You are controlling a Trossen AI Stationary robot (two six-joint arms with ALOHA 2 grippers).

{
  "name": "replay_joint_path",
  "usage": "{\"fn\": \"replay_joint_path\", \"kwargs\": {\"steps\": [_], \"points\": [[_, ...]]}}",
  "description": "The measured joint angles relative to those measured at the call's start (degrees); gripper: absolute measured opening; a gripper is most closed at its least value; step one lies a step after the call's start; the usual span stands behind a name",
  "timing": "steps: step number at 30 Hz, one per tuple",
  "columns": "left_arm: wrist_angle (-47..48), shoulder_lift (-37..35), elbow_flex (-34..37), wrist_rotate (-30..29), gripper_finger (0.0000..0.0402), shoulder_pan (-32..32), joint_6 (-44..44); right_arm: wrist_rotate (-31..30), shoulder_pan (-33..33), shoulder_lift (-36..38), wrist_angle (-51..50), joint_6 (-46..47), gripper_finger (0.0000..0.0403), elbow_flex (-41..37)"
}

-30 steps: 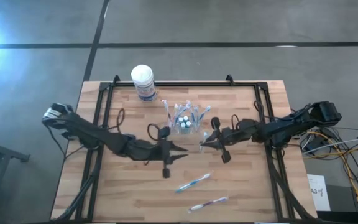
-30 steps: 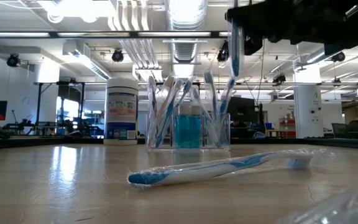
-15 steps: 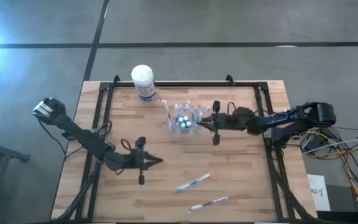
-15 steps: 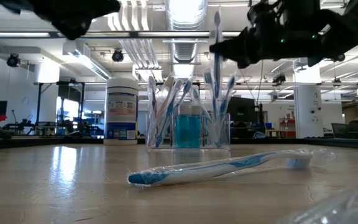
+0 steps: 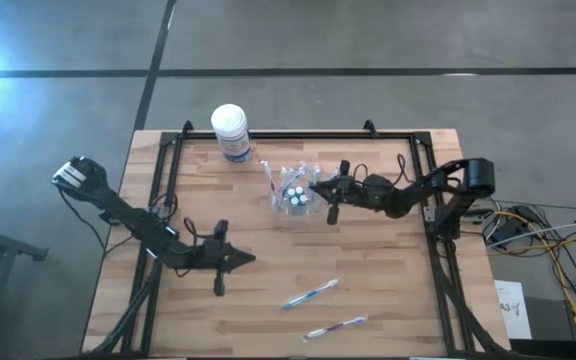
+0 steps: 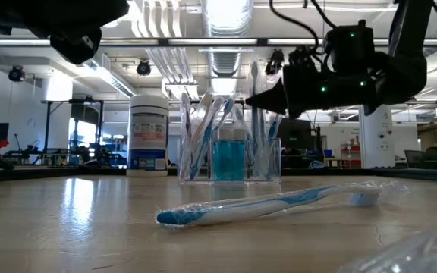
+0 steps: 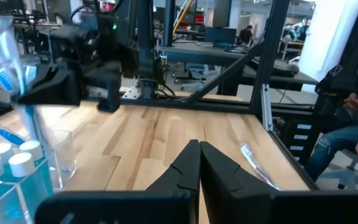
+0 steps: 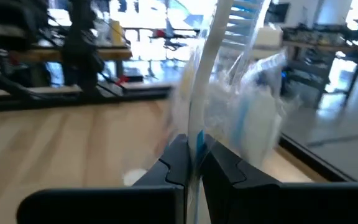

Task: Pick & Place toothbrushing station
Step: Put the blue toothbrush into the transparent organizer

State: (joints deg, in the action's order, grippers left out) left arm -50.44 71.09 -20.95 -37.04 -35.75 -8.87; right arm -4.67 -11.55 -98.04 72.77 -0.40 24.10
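Toothbrush [image 8: 207, 74] gripped upright in right pincer [image 5: 315, 189], held over cup [image 5: 295, 197] at worktop [image 5: 388, 280] centre. Left pincer [image 5: 248, 259] clenched, empty, near two loose toothbrushes [image 5: 311, 293].

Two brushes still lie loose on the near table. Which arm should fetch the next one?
Left. Its pincer is shut and empty, close to the nearer loose toothbrush. The right pincer is at the clear cup, shut on a toothbrush that it has yet to drop in.
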Motion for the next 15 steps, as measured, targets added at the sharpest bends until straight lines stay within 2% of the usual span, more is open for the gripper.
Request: {"fn": "replay_joint_path", "kwargs": {"steps": [6,15], "points": [[0.0,0.0,-0.7,0.1,0.0013,-0.2,0.1,-3.2,0.5,-2.4,0.0,1.2,0.0017,-0.7],[0.1,0.0,-0.4,0.2,0.0007,-0.2,0.1,-4.4,1.2,-4.6,-0.2,1.7,0.0017,-1.3]]}}
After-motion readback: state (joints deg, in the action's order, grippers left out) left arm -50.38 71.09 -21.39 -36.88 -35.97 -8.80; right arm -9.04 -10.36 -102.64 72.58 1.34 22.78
